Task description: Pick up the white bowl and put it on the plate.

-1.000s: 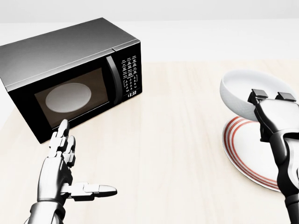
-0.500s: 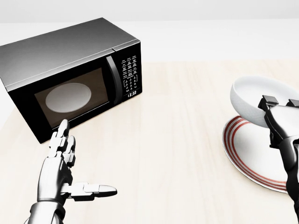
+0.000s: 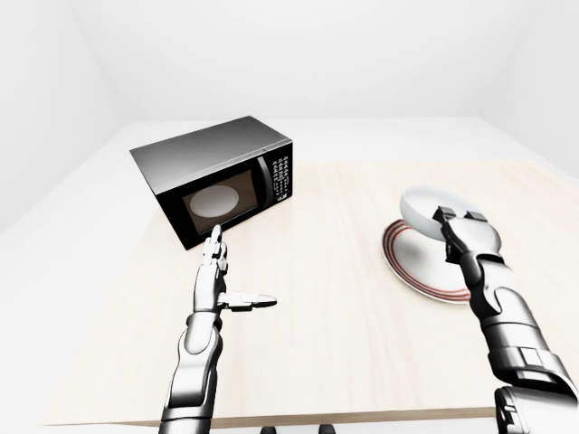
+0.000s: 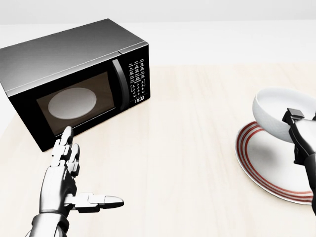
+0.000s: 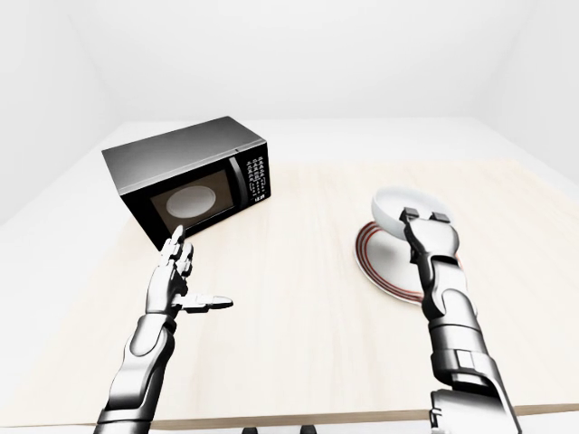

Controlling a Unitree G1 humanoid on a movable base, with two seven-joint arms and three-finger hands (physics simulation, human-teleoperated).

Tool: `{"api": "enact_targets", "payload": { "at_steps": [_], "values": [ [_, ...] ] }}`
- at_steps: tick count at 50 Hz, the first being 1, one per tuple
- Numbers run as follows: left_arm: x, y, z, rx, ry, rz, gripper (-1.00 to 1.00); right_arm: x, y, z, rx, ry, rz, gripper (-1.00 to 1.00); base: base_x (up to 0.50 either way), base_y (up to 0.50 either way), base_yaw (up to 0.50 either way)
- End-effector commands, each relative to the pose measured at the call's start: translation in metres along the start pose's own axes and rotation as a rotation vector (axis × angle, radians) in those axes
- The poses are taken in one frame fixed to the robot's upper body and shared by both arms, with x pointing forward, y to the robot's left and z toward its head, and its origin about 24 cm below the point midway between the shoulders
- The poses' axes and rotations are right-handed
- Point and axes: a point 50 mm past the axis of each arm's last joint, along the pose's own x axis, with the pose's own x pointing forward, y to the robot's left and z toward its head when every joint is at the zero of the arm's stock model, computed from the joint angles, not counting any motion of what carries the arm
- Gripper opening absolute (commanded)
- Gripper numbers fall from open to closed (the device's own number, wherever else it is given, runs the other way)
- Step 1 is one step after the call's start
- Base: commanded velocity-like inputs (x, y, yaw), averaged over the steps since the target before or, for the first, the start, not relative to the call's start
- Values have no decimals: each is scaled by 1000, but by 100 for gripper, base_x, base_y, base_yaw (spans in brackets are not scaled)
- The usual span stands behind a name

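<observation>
Bowl (image 4: 276,114) shifted right | tilted over plate (image 4: 269,168) | right robot hand (image 3: 463,237) grips rim

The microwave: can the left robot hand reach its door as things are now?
Probably yes. The left robot hand is open and empty, its fingertips just below the microwave door in the head view, with only bare table between. How far apart in depth, I cannot tell.

You can read one thing only: the clock on the microwave (image 4: 74,84) control panel (image 4: 138,81) shows approx 13:33 in the head view; keypad markings too small to make out
</observation>
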Motion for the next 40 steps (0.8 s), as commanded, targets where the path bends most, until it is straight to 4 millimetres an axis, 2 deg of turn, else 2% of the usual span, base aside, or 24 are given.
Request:
{"api": "enact_targets", "payload": {
  "at_steps": [1, 11, 27, 40],
  "values": [
    [0, 0, 0, 0, 0, 0, 100, 0, -2, -8, 33, 11, -35, -100, 0, 0, 0],
    [0, 0, 0, 0, 0, 0, 100, -2, 1, -12, 36, 22, -31, -100, 0, 0, 0],
    [1, 0, -1, 0, 4, 5, 100, -4, 16, -18, 42, 35, -9, -100, 0, 0, 0],
    [1, 0, -1, 0, 4, 4, 100, -12, 18, -22, 40, 36, -8, -100, 0, 0, 0]
  ]
}}
